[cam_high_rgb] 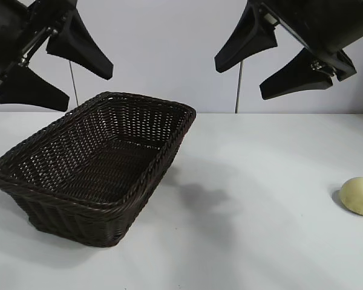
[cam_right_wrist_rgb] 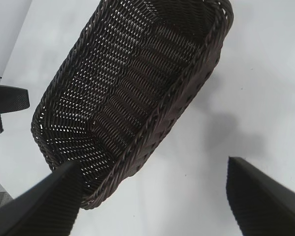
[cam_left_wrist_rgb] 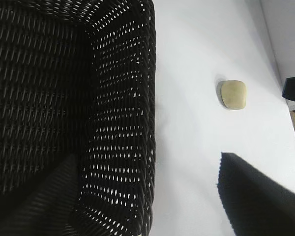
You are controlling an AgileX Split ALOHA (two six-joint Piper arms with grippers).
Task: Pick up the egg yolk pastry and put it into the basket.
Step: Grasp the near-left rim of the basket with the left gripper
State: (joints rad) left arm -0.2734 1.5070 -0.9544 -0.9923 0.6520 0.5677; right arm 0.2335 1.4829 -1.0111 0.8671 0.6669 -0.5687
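Note:
The egg yolk pastry (cam_high_rgb: pixel 359 196), a small pale yellow lump, lies on the white table at the far right; the left wrist view shows the pastry (cam_left_wrist_rgb: pixel 233 94) beside the basket. The dark brown wicker basket (cam_high_rgb: pixel 24 179) stands at the left with nothing in it, and is seen too in the left wrist view (cam_left_wrist_rgb: pixel 146 98) and in the right wrist view (cam_right_wrist_rgb: pixel 206 54). My left gripper (cam_high_rgb: pixel 63 77) hangs open high above the basket's left end. High at the upper right my right gripper (cam_high_rgb: pixel 238 76) is open as well, far above the table and holding nothing.
A white table (cam_high_rgb: pixel 248 241) carries both things, with bare surface between basket and pastry. A pale wall stands behind. A thin vertical rod (cam_high_rgb: pixel 238 90) rises at the table's back edge.

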